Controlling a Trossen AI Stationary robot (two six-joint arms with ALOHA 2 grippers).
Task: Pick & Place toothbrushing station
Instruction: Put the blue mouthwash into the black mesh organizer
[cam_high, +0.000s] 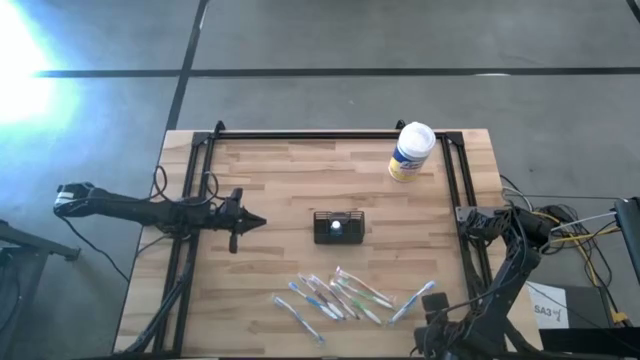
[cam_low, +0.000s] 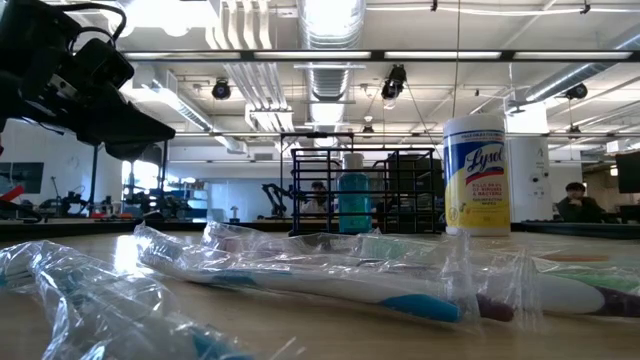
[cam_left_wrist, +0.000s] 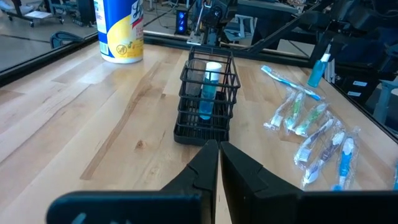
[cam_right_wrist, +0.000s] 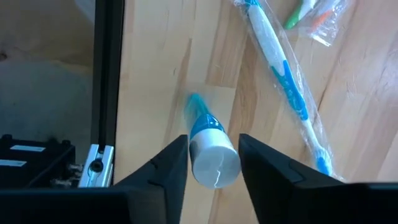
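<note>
Right gripper (cam_right_wrist: 213, 163) at the near right table edge, largely cut off in the overhead view.

Low view: wrapped toothbrushes (cam_low: 330, 280) block most of the foreground. Wooden table (cam_high: 270, 180); open lab room behind. Toothbrushing station (cam_high: 339, 227) stands mid-table, a blue tube upright in it; white-and-yellow canister (cam_high: 410, 152) at the far right. Right jaws apart, straddling a white-capped blue tube (cam_right_wrist: 208, 149); contact unclear. Left gripper (cam_left_wrist: 219, 163) jaws together, empty, pointing at the station.

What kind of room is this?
Probably a robot lab or workshop: a wooden table with robot arms, bare ceiling pipes and lights overhead, and more machines standing behind.
</note>
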